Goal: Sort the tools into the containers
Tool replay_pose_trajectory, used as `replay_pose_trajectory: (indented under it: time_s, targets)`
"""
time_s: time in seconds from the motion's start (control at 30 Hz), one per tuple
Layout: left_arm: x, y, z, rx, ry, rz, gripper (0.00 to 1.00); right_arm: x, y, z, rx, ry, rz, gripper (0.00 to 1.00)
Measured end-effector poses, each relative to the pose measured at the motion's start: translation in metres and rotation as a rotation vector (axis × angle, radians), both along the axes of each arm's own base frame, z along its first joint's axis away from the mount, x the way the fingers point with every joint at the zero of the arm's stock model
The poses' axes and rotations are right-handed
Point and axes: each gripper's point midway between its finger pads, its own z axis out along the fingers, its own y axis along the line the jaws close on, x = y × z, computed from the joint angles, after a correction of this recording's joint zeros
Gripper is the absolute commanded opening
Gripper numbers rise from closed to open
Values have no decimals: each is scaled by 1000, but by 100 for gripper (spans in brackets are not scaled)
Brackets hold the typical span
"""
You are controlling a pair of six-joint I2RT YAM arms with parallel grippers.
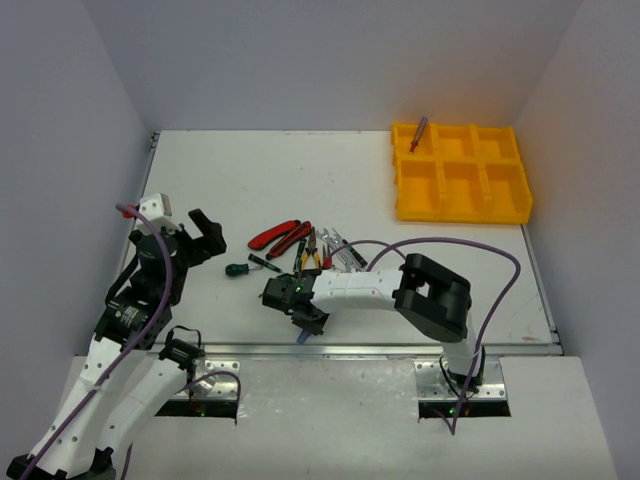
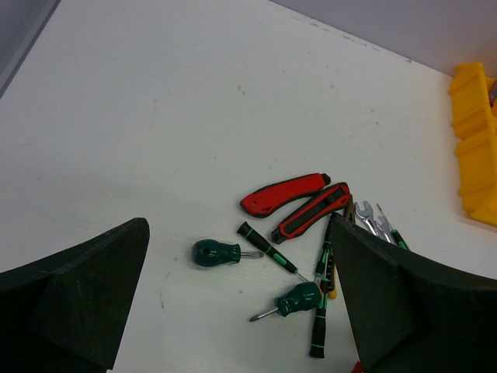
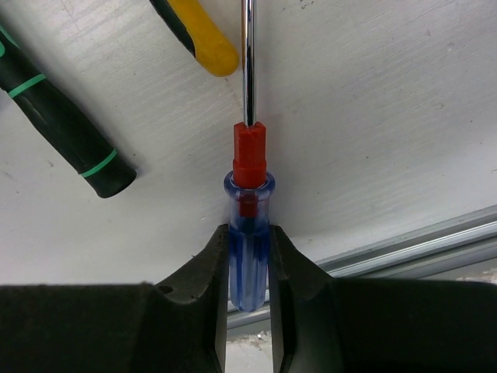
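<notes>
Table (image 1: 300, 170) is white, with the yellow tray (image 1: 462, 212) at the far right corner. It has six compartments, and one thin screwdriver (image 1: 418, 135) leans in the back-left one.

Right arm (image 1: 360, 285) is folded across toward centre, wrist low by the front rail. Left arm (image 1: 140, 290) is up on the left. Left gripper (image 1: 203, 238) is spread wide with nothing in it, hovering left of the pile.

Pile of tools (image 1: 305, 245) sits mid-table: red-handled cutters (image 2: 299, 194), a stubby green screwdriver (image 2: 216, 252), wrenches (image 2: 371, 217).

Right gripper (image 3: 248, 241): fingers (image 3: 202, 272) are closed in on the clear blue handle of the blue-red screwdriver (image 3: 248, 167), touching both sides. Reads as a grip. The tool is down at the table near the front edge.

Key geometry: the long axis runs straight out from the fingers, butt between them, shaft pointing away toward the pile. Yellow pliers handle (image 3: 203, 43) is just beside the shaft. Black-green screwdriver (image 3: 62, 124) lies off to the left, apart.

The tray is well apart, far right, so the right arm is the nearer one. My guess: lift clear of the pliers, then swing out right. Held at the butt end, the shaft may droop.
</notes>
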Motion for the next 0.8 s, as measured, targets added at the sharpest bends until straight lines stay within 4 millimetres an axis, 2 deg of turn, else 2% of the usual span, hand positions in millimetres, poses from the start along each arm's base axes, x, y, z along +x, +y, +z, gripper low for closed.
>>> replay_pose_trajectory:
  time_s: [0.17, 0.27, 0.43, 0.57, 0.63, 0.7, 0.8]
  targets:
    - [0, 0, 0, -1, -1, 0, 100, -1, -3, 2, -8, 5, -9, 0]
    - [0, 0, 0, 0, -1, 0, 100, -2, -6, 14, -5, 1, 10, 0]
    - [0, 0, 0, 0, -1, 0, 100, 11, 7, 72, 93, -94, 124, 0]
    - [0, 0, 0, 0, 1, 0, 100, 37, 10, 117, 103, -255, 234, 0]
    - [0, 0, 0, 0, 1, 0, 100, 60, -6, 137, 51, -369, 250, 0]
    - [0, 0, 0, 0, 1, 0, 100, 90, -32, 160, -19, -493, 215, 0]
    - [0, 0, 0, -1, 1, -2, 100, 151, -92, 194, -174, -625, 153, 0]
